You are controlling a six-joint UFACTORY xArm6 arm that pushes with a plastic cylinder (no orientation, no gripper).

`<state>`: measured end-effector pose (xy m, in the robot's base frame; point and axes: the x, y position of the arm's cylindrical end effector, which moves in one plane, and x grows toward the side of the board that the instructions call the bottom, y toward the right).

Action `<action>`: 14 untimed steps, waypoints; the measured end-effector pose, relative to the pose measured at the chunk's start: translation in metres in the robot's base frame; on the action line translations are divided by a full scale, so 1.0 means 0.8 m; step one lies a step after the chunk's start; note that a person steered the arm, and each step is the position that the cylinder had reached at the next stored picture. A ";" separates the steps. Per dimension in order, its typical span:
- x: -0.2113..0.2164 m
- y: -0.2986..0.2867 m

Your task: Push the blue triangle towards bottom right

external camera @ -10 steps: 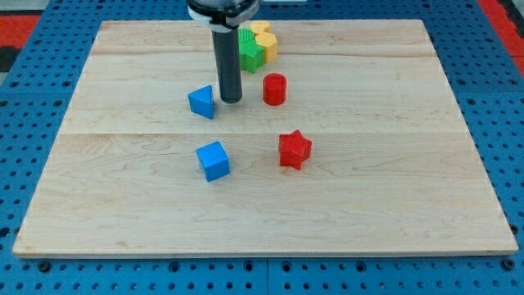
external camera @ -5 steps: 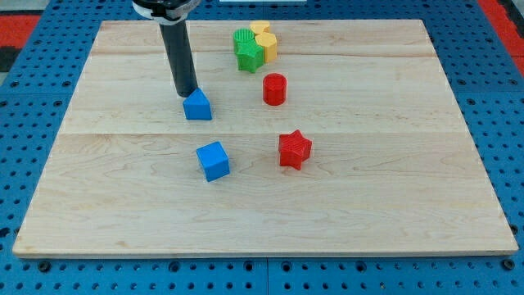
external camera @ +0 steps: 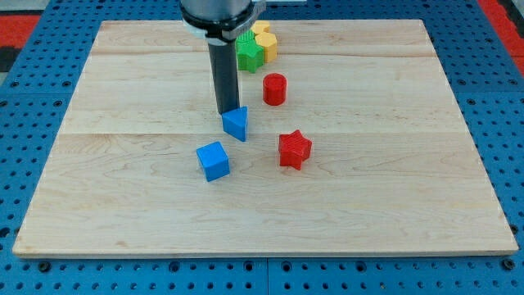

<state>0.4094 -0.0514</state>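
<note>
The blue triangle [external camera: 237, 123] lies near the board's middle, above the blue cube [external camera: 213, 160] and left of the red star [external camera: 295, 150]. My tip [external camera: 227, 111] touches the triangle's upper left edge. The dark rod rises from there toward the view's top.
A red cylinder [external camera: 274, 88] stands right of the rod. A green block [external camera: 249, 51] and a yellow block [external camera: 265, 39] sit together near the board's top edge, partly behind the arm. The wooden board [external camera: 393, 188] rests on a blue pegboard.
My tip went from the triangle's right side around to its upper left, then pushed it right and down. The triangle has moved toward the red star and turned.
</note>
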 end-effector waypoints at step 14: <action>0.226 0.186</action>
